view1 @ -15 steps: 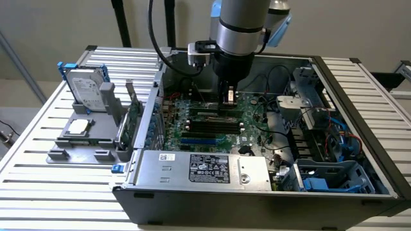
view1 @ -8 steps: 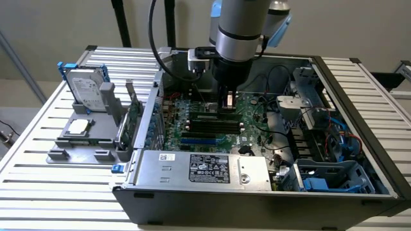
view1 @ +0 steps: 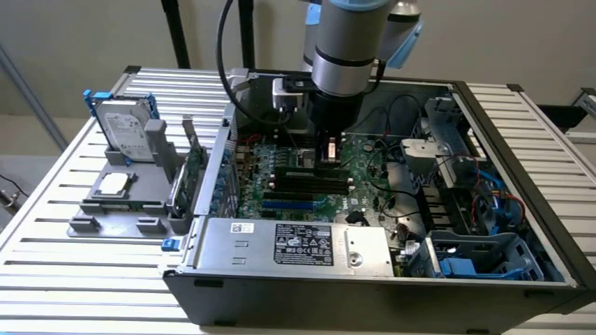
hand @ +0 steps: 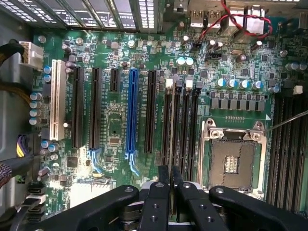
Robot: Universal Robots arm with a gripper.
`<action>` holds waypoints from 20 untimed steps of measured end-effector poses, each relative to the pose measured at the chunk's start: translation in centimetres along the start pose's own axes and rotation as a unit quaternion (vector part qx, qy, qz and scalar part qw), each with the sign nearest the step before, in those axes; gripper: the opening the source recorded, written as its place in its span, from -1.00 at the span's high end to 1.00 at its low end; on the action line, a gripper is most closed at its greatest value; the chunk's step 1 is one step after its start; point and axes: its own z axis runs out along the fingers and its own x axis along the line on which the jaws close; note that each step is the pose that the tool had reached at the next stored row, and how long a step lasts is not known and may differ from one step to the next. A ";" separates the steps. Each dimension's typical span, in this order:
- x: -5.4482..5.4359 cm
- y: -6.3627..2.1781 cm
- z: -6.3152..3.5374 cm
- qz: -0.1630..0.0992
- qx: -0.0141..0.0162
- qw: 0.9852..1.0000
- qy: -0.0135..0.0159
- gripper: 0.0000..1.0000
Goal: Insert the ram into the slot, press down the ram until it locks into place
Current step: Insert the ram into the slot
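My gripper (view1: 328, 159) reaches down into the open computer case, over the row of long black slots (view1: 312, 183) on the motherboard. In the wrist view its two fingertips (hand: 163, 177) stand close together, shut on the ram (hand: 172, 125). The ram shows edge-on as a thin pale strip running along one slot (hand: 167, 122) of several parallel black ones with white end clips. The gripper (hand: 170, 171) holds the ram near one end. I cannot tell how deep the ram sits in the slot or whether the clips have closed.
A blue slot (hand: 131, 113), black expansion slots and a white one (hand: 57, 98) lie beside the sockets, and the bare processor socket (hand: 234, 161) is on the other side. The power supply (view1: 289, 244) fills the left of the case front. A hard drive (view1: 125, 132) and green card (view1: 192, 178) stand outside.
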 end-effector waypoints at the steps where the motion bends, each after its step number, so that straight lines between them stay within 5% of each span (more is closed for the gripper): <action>1: 0.0 -0.01 0.16 0.000 0.000 1.000 0.001 0.73; 9: -0.5 -0.04 0.61 0.001 0.000 1.000 0.017 0.73; 14: -0.6 -0.04 0.64 0.001 0.002 1.000 0.018 0.73; 20: -0.6 -0.05 0.84 0.001 0.008 1.000 0.019 0.73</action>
